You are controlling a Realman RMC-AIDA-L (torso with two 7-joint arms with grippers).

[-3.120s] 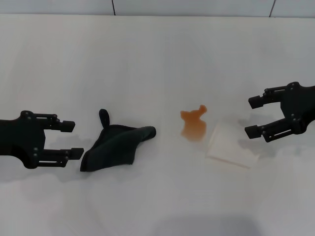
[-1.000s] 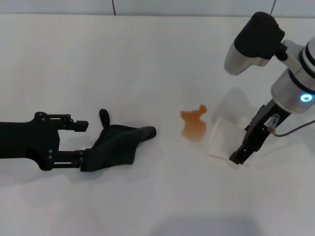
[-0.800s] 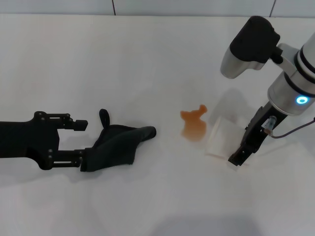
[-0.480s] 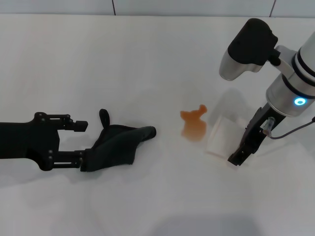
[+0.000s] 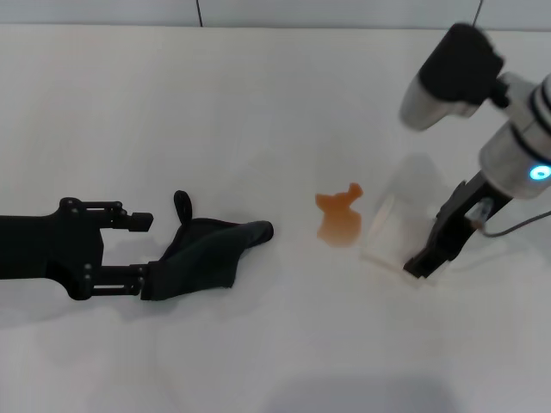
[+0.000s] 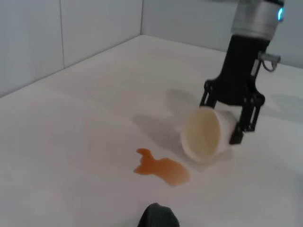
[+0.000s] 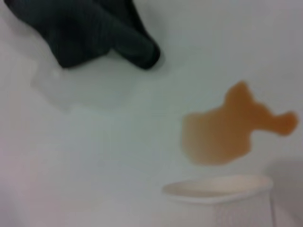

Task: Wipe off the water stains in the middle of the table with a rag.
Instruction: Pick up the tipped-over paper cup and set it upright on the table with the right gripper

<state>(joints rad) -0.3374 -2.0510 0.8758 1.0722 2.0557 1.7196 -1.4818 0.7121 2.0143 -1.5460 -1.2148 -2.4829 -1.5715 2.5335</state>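
The water stains (image 5: 338,219) are an orange blotch in the middle of the white table (image 5: 258,103); they also show in the left wrist view (image 6: 163,169) and the right wrist view (image 7: 222,132). The dark rag (image 5: 207,254) lies to their left, with its tip in the left wrist view (image 6: 158,218) and its bulk in the right wrist view (image 7: 94,28). My left gripper (image 5: 148,248) is open at the rag's left edge, its lower finger above the cloth. My right gripper (image 5: 424,261) points down, closing on a pale cup (image 5: 387,231).
The pale translucent cup (image 6: 203,137) is tipped on its side just right of the stain, its mouth towards the stain (image 7: 218,187). A grey wall runs along the table's far edge (image 5: 344,13).
My right arm has come down and the cup still lies on its side between its open fingers. Earlier the left gripper advanced to the rag; it has stayed still for the last second.
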